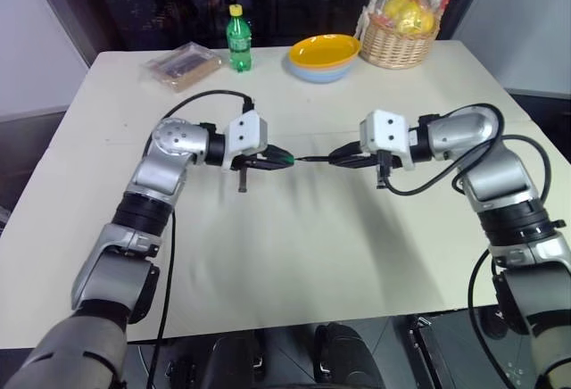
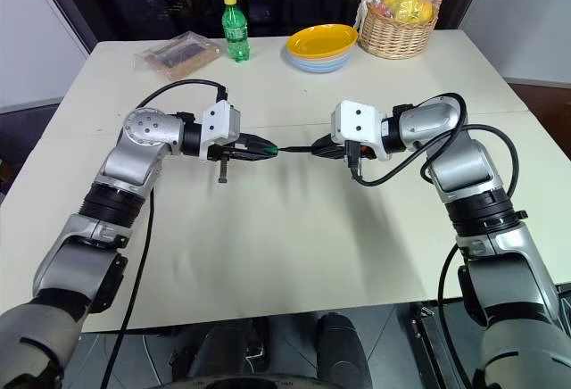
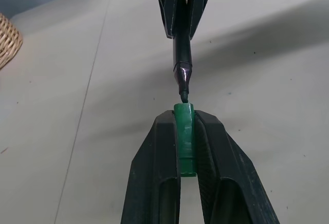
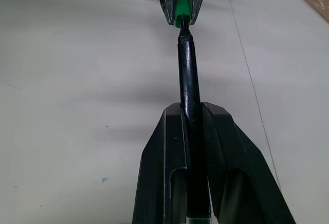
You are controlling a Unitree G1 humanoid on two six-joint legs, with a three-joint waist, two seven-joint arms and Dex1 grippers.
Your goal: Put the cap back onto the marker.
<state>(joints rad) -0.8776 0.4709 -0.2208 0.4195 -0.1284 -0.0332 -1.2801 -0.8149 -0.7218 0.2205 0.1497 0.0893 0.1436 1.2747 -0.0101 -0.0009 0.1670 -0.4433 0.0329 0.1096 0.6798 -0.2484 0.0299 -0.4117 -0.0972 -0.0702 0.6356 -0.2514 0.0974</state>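
Facing each other over the middle of the cream tabletop, the two grippers are held tip to tip above the surface. The left gripper is clamped on the tiny bright green plastic cap, whose open end juts just past the black fingers. The right gripper is closed on the thin black marker, which is pointed at the cap from three o'clock. The marker's tip is seen at the cap's mouth; whether it has entered cannot be told. Toward twelve o'clock on the far side of the table, a green plastic bottle with a yellow lid, a yellow bowl stacked on a blue one and a wicker basket of fruit are set in a row.
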